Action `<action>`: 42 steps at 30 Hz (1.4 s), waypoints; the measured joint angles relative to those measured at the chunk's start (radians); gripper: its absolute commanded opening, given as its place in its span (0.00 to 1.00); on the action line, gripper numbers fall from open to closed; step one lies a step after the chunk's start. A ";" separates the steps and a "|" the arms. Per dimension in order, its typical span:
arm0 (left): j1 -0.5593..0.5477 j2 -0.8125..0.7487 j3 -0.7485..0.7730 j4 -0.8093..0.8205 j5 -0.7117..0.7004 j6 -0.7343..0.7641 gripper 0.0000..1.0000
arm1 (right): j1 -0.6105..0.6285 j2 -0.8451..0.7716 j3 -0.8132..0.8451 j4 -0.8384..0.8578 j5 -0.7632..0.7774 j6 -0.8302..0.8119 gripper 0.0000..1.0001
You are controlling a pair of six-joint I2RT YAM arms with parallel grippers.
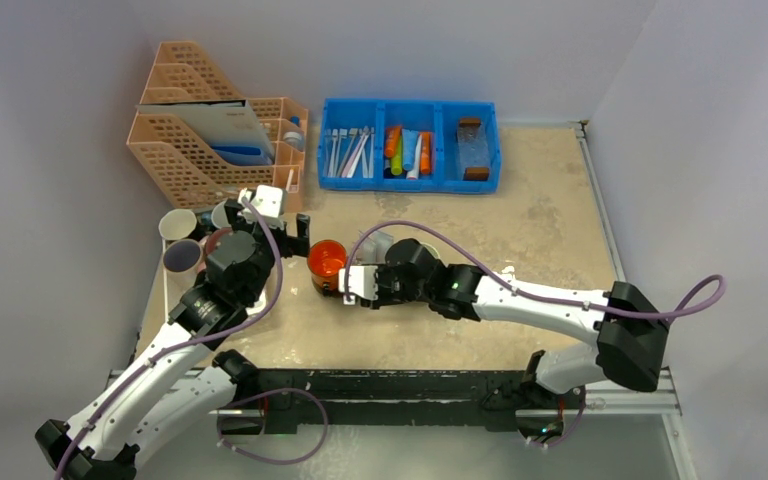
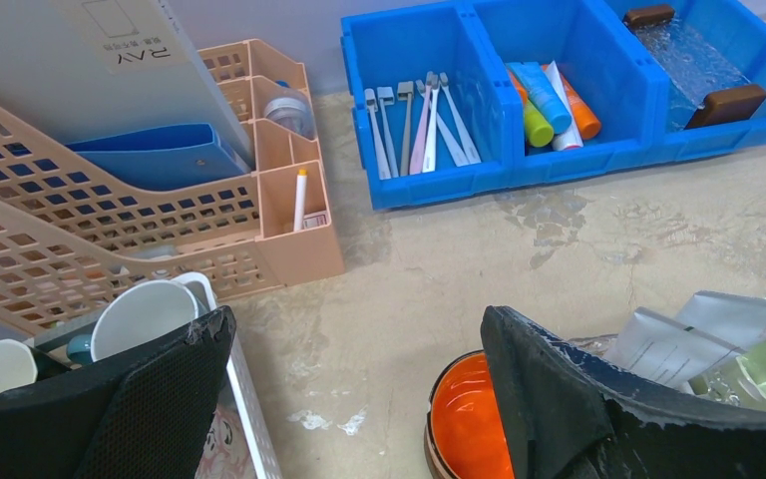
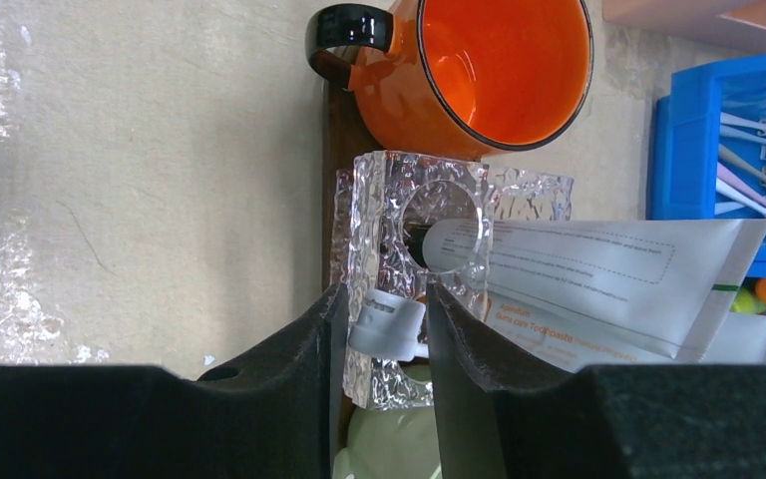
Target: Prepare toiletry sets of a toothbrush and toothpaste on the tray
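In the right wrist view my right gripper (image 3: 387,327) is closing on the pale head of a toothbrush (image 3: 389,324), against a clear textured glass holder (image 3: 379,190). A pale toothpaste tube (image 3: 608,261) pokes into the holder's round hole. The holder and an orange mug (image 3: 489,70) stand on the dark brown tray (image 3: 336,140). In the top view the right gripper (image 1: 338,285) is beside the mug (image 1: 326,262), and the tray is mostly hidden. My left gripper (image 2: 359,399) is open and empty, its right finger over the mug (image 2: 469,419); in the top view it (image 1: 278,238) hovers left of the mug.
A blue bin (image 1: 410,182) at the back holds spare toothbrushes (image 1: 350,150), coloured tubes (image 1: 407,150) and a clear brown-ended piece (image 1: 472,148). An orange file rack (image 1: 210,140) stands back left. Cups (image 1: 178,240) sit left of my left gripper. A pale green cup (image 3: 389,439) lies under my right gripper.
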 measured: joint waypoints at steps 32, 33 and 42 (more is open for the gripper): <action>0.000 -0.010 0.000 -0.002 0.000 -0.001 0.93 | 0.000 -0.058 0.047 -0.090 -0.075 -0.008 0.00; 0.000 -0.010 0.000 -0.002 0.000 -0.001 0.93 | 0.000 -0.058 0.049 -0.091 -0.081 -0.008 0.00; 0.000 -0.010 0.000 -0.002 0.000 -0.001 0.92 | 0.000 -0.064 0.060 -0.095 -0.149 -0.008 0.00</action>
